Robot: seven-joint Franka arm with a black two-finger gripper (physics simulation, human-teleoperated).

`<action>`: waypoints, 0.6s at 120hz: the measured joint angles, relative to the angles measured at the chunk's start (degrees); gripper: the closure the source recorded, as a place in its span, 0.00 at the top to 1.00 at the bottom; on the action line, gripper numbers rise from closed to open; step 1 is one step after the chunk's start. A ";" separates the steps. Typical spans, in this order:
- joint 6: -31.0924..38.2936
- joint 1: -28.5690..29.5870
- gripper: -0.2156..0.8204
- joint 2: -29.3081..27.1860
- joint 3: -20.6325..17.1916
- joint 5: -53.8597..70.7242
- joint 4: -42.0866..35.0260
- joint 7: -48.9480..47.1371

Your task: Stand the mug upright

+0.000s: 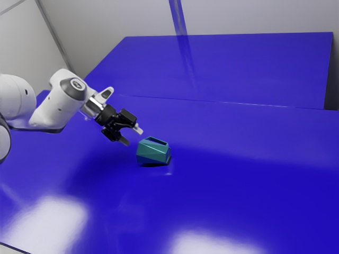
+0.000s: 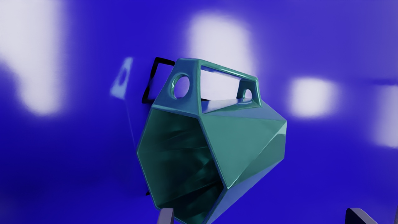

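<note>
1. The hand (image 1: pixel 132 135) is released: its two fingers (image 2: pixel 166 216) stand wide apart, and it does not grasp anything
2. In the exterior view, the hand is tilted downward, near the mug but apart from it
3. The teal mug (image 1: pixel 153 152) is lying on its side on the surface, just beyond the fingertips, toward the exterior view's right
4. In the wrist view, the dark mouth (image 2: pixel 180 161) of the mug is turned toward the camera, and one finger overlaps its rim
5. The angular handle (image 2: pixel 228 70) has a round hole in each end
6. The blue surface (image 1: pixel 228 206) carries the mug and shows bright patches of light
7. Behind the surface there is a pale wall (image 1: pixel 254 16)
</note>
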 joint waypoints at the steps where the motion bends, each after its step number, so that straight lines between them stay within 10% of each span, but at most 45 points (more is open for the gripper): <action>1: 0.10 0.00 0.79 0.08 -0.03 -0.24 -0.02 0.18; 45: 3.68 -0.02 0.79 3.53 -2.73 -9.53 -2.18 5.90; 72: 4.61 0.00 0.29 3.42 -2.82 -11.14 -2.56 8.08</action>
